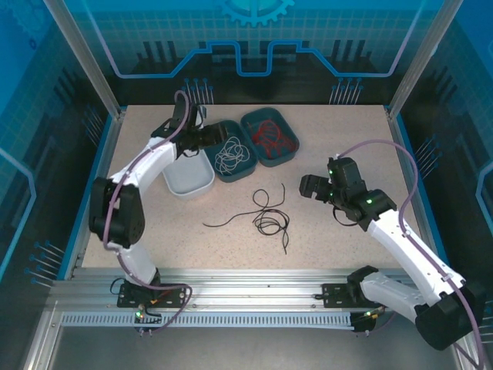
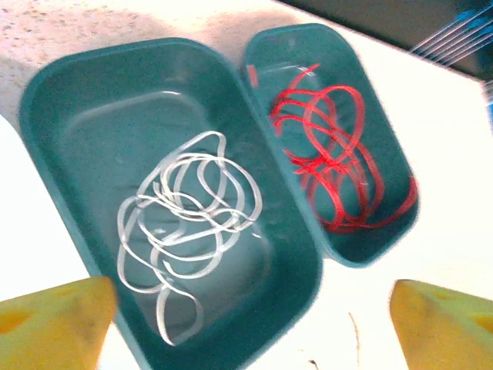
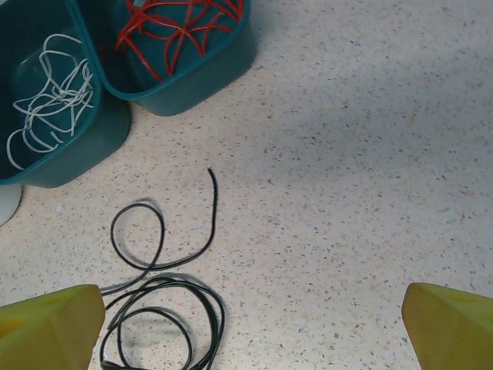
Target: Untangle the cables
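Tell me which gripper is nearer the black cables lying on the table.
Right. The right gripper hangs close beside the black cables; the left gripper is farther off, by the teal tray of white cables.

Open counter (image 1: 347, 146) right of and in front of the black cables (image 1: 269, 220). Crowded far left: white bin (image 1: 189, 183), middle teal bin (image 2: 77, 100), right teal bin (image 2: 331, 54) side by side, left arm (image 1: 146, 166) overhead.

Trays and cables on table (image 1: 347, 162).
Left tray (image 1: 189, 183), middle tray (image 1: 235, 177) and right tray (image 1: 262, 116) sit side by side; the middle tray and right tray each hold cables; loose cables (image 1: 266, 221) lie before them.
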